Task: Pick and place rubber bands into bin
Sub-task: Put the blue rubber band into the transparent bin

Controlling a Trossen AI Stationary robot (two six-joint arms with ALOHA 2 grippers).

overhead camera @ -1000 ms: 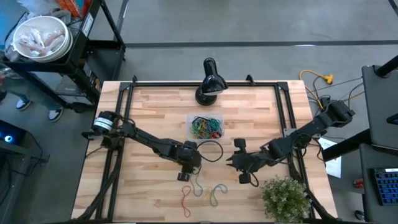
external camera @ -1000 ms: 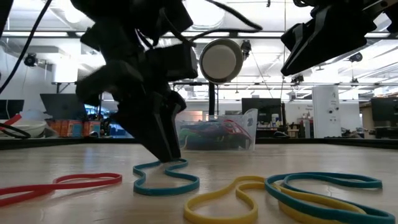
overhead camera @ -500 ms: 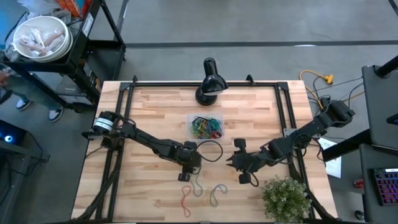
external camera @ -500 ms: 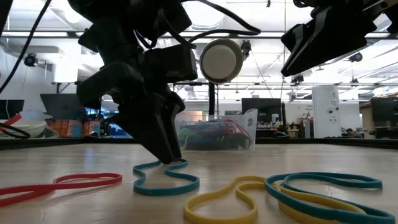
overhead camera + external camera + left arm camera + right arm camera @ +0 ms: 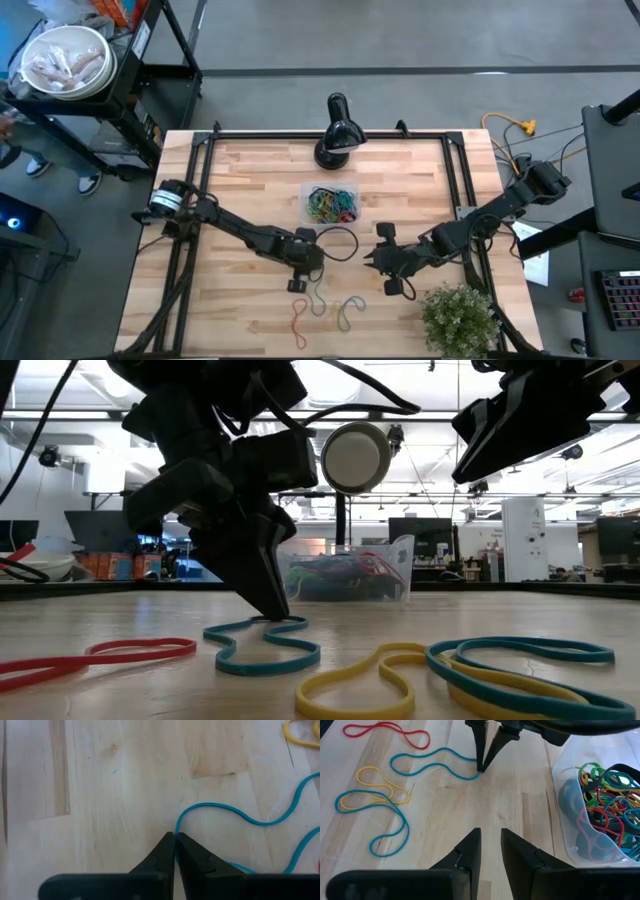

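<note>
Several loose rubber bands lie flat on the wooden table near its front edge: a red one (image 5: 95,657), a blue one (image 5: 262,645), a yellow one (image 5: 370,685) and a second blue one (image 5: 520,655). The clear bin (image 5: 330,203), holding a tangle of coloured bands, stands at the table's middle. My left gripper (image 5: 298,286) stands at the first blue band's (image 5: 435,762) far end, shut on it. My right gripper (image 5: 490,837) hovers to its right, open, with nothing between its fingers. My left gripper pinches the bend at the blue band's far end (image 5: 179,822) between its two fingertips (image 5: 482,765). The fingers come from above, slanting down toward the table's right. The rest of the band (image 5: 270,660) lies slack on the table.
A black lamp-like object (image 5: 338,135) stands at the far edge behind the bin. A potted plant (image 5: 460,315) sits at the near right corner. A white bowl (image 5: 65,60) stands on a cart off the table's far left. Bare wood lies left of the bands.
My left gripper has shut on the far end of the blue band, staying where it was. The band's far part has shifted a little toward the table's left; the other bands lie as before.
</note>
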